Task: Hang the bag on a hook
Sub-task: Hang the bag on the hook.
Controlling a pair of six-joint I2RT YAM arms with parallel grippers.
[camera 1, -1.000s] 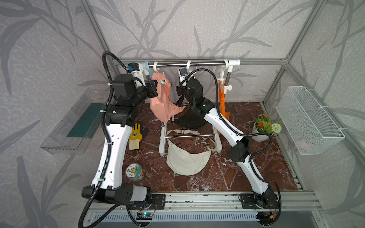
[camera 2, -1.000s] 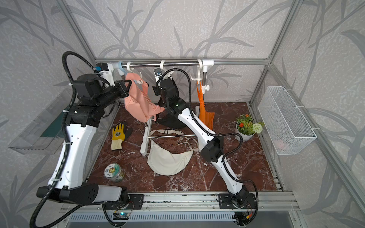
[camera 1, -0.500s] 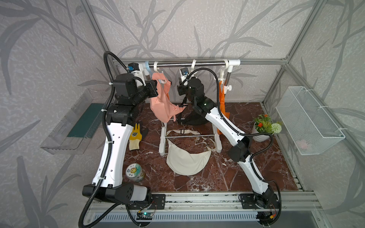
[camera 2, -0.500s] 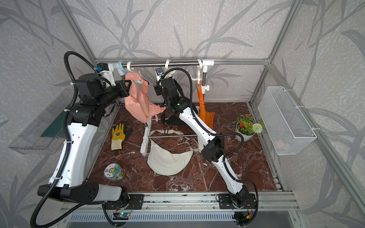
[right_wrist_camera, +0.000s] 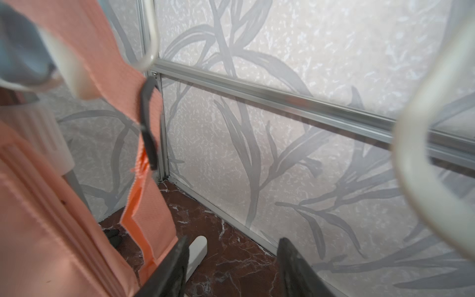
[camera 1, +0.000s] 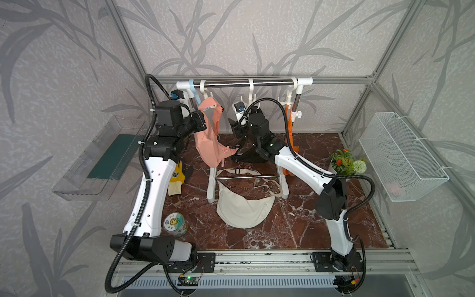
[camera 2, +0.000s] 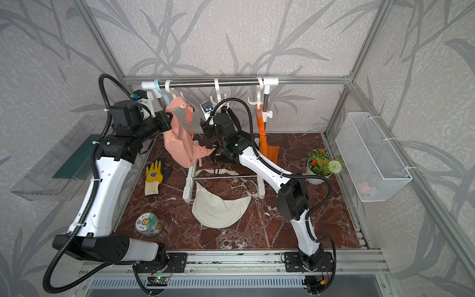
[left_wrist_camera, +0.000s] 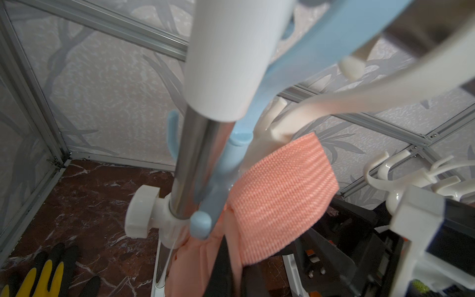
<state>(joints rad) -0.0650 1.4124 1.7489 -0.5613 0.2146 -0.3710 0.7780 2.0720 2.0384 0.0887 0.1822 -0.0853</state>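
The pink bag (camera 1: 208,140) (camera 2: 180,140) hangs at the far left of the rail (camera 1: 272,82), its body sagging well above the worktop (camera 1: 295,231). Its woven strap (left_wrist_camera: 280,195) lies over a white hook (camera 1: 207,94) (left_wrist_camera: 279,128), just beside a blue hook (left_wrist_camera: 221,164).

The left end effector (camera 1: 199,121) (camera 2: 165,120) reaches in from the left and touches the bag's upper part. Its dark fingers (left_wrist_camera: 223,259) are pressed together, pinching the pink strap.

The right end effector (right_wrist_camera: 234,267) (camera 1: 235,129) sits just right of the bag. Its jaws are spread and the far wall and the worktop show between them. The pink fabric is beside one jaw, not in the gap.

An orange bag (camera 1: 289,123) hangs at the right end of the rail. A cream bag (camera 1: 244,208) lies flat on the worktop, near the middle.
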